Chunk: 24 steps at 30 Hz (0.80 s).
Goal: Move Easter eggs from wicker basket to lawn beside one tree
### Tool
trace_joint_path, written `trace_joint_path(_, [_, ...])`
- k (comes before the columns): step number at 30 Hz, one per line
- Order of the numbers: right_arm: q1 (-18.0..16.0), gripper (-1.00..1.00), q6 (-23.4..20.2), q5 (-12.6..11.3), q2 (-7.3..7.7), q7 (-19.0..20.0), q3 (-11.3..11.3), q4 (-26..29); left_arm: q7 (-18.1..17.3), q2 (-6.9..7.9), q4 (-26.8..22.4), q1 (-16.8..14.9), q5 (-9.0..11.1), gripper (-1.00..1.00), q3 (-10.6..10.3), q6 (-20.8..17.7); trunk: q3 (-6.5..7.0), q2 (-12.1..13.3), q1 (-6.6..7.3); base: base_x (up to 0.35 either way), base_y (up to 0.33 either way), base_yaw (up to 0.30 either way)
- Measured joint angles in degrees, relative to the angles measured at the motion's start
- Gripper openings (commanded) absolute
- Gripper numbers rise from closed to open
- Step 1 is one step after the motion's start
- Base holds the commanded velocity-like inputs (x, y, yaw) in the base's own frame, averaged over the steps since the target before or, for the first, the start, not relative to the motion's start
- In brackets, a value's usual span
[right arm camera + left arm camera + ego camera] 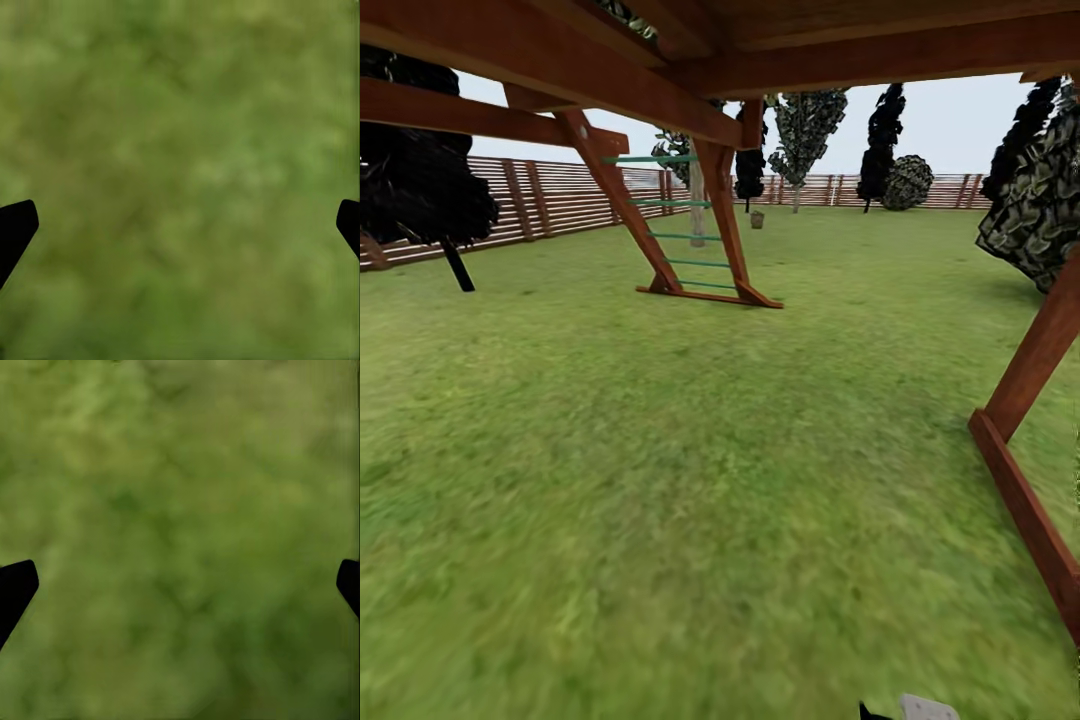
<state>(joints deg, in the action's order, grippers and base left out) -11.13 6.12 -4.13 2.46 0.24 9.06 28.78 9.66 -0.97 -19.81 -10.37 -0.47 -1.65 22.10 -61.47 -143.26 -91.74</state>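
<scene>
A small brown wicker basket (757, 219) sits far off on the lawn (660, 480), just right of a pale, bare-trunked tree (697, 205) seen through the green rungs of a wooden ladder (685, 230). Whether it holds eggs cannot be told at this distance. Red-brown beams of a play structure (660, 70) cross overhead, with a slanted post (1035, 365) on the right. A slatted wooden fence (540, 200) and dark trees line the far edge. The left claw (180, 585) hangs wide open and empty over blurred grass; so does the right claw (180, 225).
</scene>
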Motion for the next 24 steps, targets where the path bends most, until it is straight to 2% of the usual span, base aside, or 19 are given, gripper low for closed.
trace_joint_path(10, [0.0,1.00,0.0,0.0,0.00,0.0,0.0,0.0,0.0,0.00,0.0,0.0,0.0,1.00,0.0,0.0,0.00,0.0,0.00,0.273,0.172,-0.240])
trace_joint_path(17, [0.0,1.00,0.0,0.0,0.00,0.0,0.0,0.0,0.0,0.00,1.0,0.0,-0.1,1.00,0.0,0.0,0.00,0.0,0.00,0.275,0.174,-0.082])
trace_joint_path(24, [0.0,1.00,0.0,0.0,0.00,0.0,0.0,0.0,0.0,0.00,1.2,0.0,-0.1,1.00,0.0,0.0,0.00,0.0,0.00,0.277,0.174,-0.234])
